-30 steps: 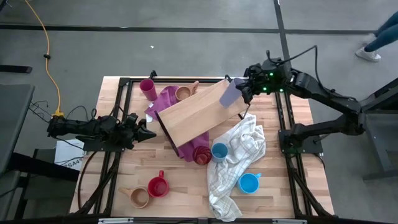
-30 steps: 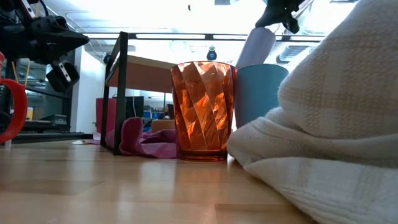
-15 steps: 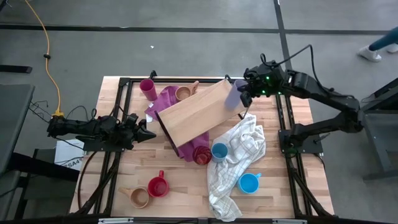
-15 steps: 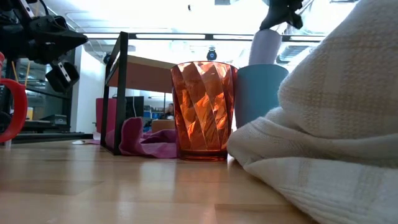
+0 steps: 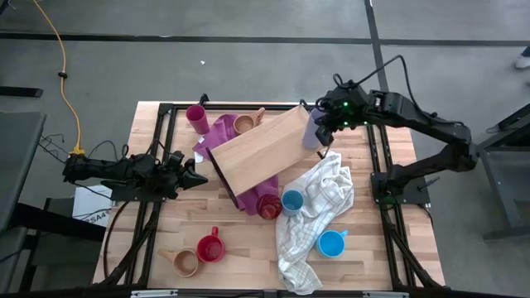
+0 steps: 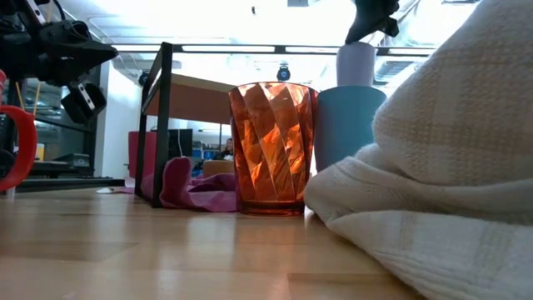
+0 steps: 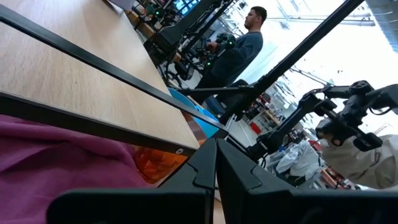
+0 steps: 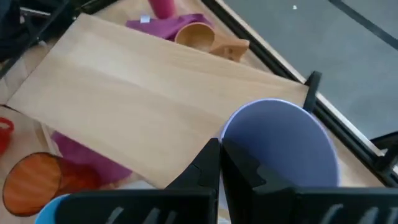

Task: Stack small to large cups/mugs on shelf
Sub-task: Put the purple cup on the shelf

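My right gripper (image 5: 328, 126) is shut on a lavender tumbler (image 5: 312, 129) at the right end of the light-wood shelf (image 5: 257, 153). The tumbler stands upright in the low view (image 6: 356, 63). Its base is hidden behind a blue cup (image 6: 346, 125), so I cannot tell whether it rests on the shelf. My left gripper (image 5: 197, 176) is shut and empty, hovering left of the shelf. A magenta tumbler (image 5: 196, 117) and a tan mug (image 5: 245, 124) stand at the far side. An orange-red faceted tumbler (image 5: 267, 205) stands beside the blue cup (image 5: 291, 201). My right gripper holds the lavender tumbler by its rim (image 8: 225, 142), on the side facing the shelf. The fingers (image 8: 208, 167) come from above, pointing down. The tumbler hangs upright below them, mouth up. I cannot tell whether one finger is inside the cup.
A white checked towel (image 5: 315, 207) lies crumpled right of centre, with a blue mug (image 5: 331, 243) beside it. A purple cloth (image 5: 219, 132) lies under the shelf. A red mug (image 5: 210, 247) and a tan mug (image 5: 185, 262) stand near the front left. A person stands in the room behind (image 7: 239, 50).
My right gripper has moved a little toward the shelf's right end and turned. The lavender tumbler has gone from tilted to upright, still held.
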Motion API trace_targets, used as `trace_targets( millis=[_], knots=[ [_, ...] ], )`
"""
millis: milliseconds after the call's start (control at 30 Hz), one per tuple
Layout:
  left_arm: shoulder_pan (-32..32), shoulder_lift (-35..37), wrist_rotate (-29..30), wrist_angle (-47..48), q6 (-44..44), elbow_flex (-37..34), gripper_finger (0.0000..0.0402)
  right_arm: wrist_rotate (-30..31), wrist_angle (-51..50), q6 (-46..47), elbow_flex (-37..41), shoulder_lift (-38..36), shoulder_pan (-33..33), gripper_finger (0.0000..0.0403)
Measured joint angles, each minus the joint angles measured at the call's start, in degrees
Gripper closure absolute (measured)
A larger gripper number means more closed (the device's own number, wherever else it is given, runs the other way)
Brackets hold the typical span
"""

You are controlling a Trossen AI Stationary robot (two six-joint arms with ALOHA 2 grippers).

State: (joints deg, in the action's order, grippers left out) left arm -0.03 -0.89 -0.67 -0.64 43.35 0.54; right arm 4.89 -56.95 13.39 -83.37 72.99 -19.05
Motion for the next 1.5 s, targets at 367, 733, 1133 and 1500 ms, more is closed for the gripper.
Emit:
trace_targets(
  millis=[367,733,1133,1500],
  knots=[
    [0.01,0.0,-0.02,-0.02,0.0,0.01,0.0401,0.74,-0.65,-0.17,0.0,0.83,1.22,0.0403],
    [0.02,0.01,-0.02,-0.02,0.0,0.0,0.0401,-0.87,-0.65,0.53,0.0,0.83,1.56,0.0403],
    [0.02,0.0,-0.04,-0.02,0.0,0.01,0.0401,-0.96,-0.65,1.14,0.02,0.83,2.71,0.0403],
    [0.01,0.01,-0.04,-0.02,0.02,0.0,0.0401,-0.98,-0.98,1.15,0.02,0.81,2.71,0.0403]
  ],
)
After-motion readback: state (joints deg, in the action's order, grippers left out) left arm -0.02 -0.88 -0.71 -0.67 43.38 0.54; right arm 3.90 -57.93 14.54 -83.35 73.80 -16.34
